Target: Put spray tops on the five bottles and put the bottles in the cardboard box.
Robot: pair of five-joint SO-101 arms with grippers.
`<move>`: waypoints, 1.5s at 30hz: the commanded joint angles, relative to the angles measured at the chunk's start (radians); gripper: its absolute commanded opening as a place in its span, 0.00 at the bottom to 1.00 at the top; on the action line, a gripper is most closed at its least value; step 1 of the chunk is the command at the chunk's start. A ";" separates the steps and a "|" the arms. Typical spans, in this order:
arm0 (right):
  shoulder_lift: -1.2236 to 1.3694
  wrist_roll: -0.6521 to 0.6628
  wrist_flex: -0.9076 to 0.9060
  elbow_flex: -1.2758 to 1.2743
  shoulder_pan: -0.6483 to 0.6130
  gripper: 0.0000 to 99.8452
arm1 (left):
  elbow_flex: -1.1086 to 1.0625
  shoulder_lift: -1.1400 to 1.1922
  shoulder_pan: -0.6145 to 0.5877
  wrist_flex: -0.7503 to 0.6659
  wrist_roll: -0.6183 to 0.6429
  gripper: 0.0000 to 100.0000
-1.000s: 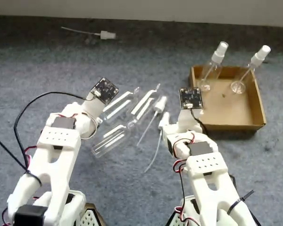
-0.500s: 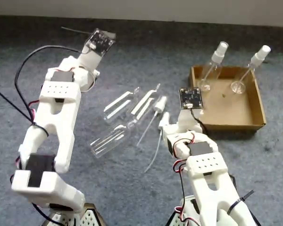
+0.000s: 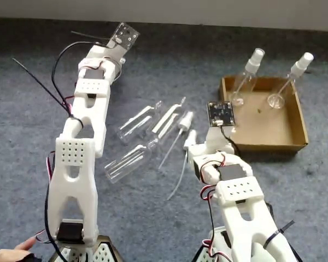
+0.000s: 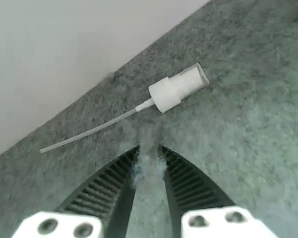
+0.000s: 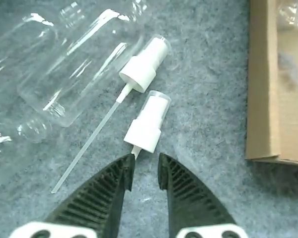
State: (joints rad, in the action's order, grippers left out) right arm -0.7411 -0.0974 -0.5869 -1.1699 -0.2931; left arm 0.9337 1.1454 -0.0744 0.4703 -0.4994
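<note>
The step in hand looks like fetching the stray spray top, which lies at the far edge of the counter just short of the pale wall, its thin dip tube trailing away from it. The left hand hovers close above it, fingers spread only a little and holding nothing. That gap seems too narrow for the white collar, so it would do well to open wider and close across the collar rather than the tube, which would likely bend or slip. The right hand sits low over the middle of the counter, also slightly spread and empty, its tips just beside the stem of another spray top; a third spray top lies next to that one. Three uncapped bottles lie on their sides between the arms, and two capped bottles stand in the cardboard box to the right. The counter is covered in grey, carpet-like fabric, which should stop small parts from sliding.
</note>
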 commanded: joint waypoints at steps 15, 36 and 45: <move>0.004 -0.006 0.047 0.044 -0.012 0.06 | 0.642 0.452 -0.039 -0.057 -0.009 0.07; -0.002 -0.005 0.047 0.044 -0.008 0.06 | 0.579 0.456 -0.044 -0.063 -0.183 0.03; 0.004 -0.005 0.048 0.045 -0.007 0.06 | 0.670 0.440 -0.093 0.186 -0.181 0.01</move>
State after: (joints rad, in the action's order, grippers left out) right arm -0.7380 -0.0974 -0.5654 -1.1699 -0.2931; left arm 1.5029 1.6256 -0.1373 0.4764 -0.6728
